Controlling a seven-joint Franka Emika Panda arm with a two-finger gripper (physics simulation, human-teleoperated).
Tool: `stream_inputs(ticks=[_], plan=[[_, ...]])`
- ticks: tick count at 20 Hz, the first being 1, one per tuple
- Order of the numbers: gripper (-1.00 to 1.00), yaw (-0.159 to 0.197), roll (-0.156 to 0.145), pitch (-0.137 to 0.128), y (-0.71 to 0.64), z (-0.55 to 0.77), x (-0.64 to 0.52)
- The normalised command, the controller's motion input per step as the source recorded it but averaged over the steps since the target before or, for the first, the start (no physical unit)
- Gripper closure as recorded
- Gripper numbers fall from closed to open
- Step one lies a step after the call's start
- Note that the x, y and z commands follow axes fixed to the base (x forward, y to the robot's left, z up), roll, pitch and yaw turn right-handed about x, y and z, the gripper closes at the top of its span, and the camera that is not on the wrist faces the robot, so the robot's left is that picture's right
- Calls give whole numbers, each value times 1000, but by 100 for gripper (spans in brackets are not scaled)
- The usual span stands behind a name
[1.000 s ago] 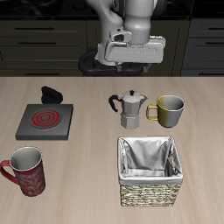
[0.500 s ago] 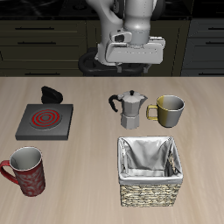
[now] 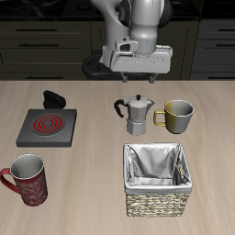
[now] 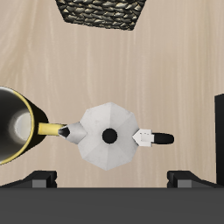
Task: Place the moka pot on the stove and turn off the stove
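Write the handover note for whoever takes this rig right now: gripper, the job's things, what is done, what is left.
Gripper: high above the moka pot, holding nothing; wrist view shows only its fingertips, spread wide, so open.
Moka pot: upright on the table, beside the olive mug, behind the wicker basket. Not on the stove.
Stove: across the table, burner ring red, bare. Knob at its back edge.
Done: nothing, apart from lining up over the pot.
Left: descend, grasp the pot, set it on the burner, turn the knob off.
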Motion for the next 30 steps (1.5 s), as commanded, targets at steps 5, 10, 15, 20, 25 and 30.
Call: stream_inputs(ticks=[5,10,15,20,25,30], plan=[[-100,2,8,2,-10,-140,-31],[-100,-3,-14,19,-50,-186,-12],[-100,4,4,12,8,-93,-8],[-100,3,-9,8,-7,-94,37],[-100,-10,-2,7,-11,-68,-1],[-100,0,15,15,55,-121,18]])
